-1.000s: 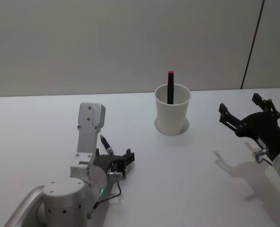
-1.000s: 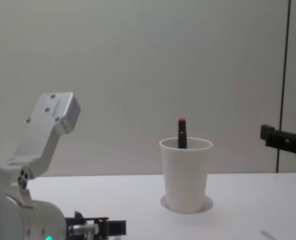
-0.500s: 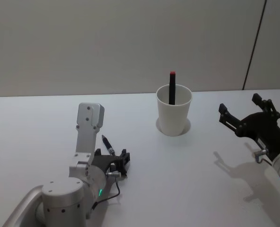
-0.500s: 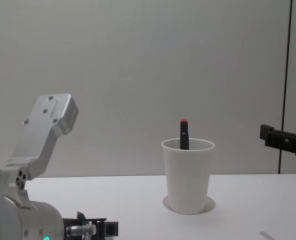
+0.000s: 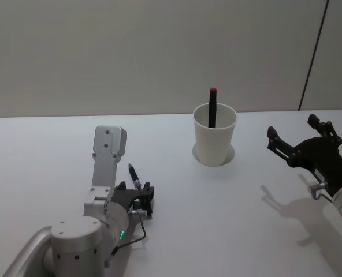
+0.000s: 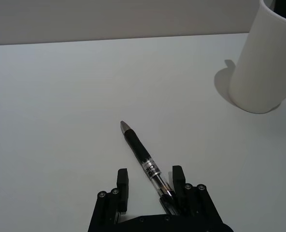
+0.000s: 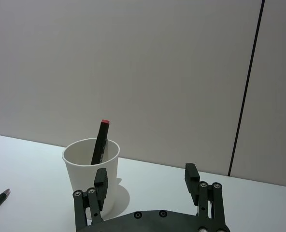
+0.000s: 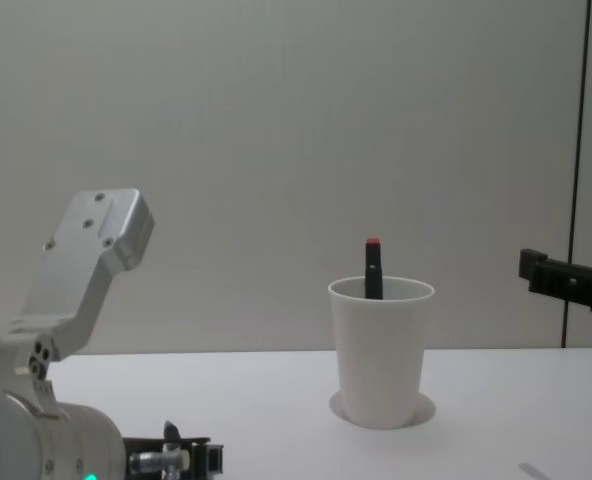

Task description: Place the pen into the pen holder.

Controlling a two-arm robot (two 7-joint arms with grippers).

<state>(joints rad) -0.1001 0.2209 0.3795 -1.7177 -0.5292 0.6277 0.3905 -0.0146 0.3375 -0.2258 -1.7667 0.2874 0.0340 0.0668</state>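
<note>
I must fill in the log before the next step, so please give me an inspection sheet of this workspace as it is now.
Surface: white table, smooth, no stains seen.
Job's things: pen lies flat on the table, its rear end between the left gripper's fingers; pen holder, a white paper cup, stands upright, apart from the pen.
Clutter: black marker with red cap stands in the pen holder; else nothing seen.
Grippers: left gripper open, low around the pen; right gripper open, at the right, holding nothing.
Cables: thin cable loops at the left wrist.
Surroundings: plain wall with a dark vertical seam.
</note>
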